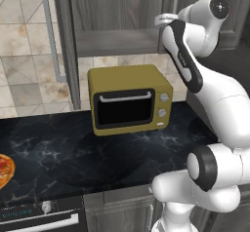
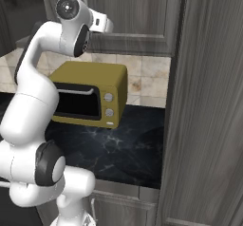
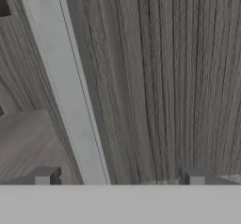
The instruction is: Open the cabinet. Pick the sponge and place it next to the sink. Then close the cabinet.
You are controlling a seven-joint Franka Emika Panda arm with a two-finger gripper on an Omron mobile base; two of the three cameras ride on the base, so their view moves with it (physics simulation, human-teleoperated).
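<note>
The dark grey wood-grain cabinet hangs over the counter. Its left door stands swung out edge-on with a silver bar handle, and its right door is shut. A grey shelf shows inside. My arm reaches up to the right end of that shelf. My gripper is open, fingertips wide apart, close to wood-grain panelling crossed by a pale grey strip. Nothing sits between the fingers.
A mustard-yellow microwave with a black door stands on the black marble counter under the cabinet. A pizza lies at the counter's left edge above the stove front. Tiled wall lies behind.
</note>
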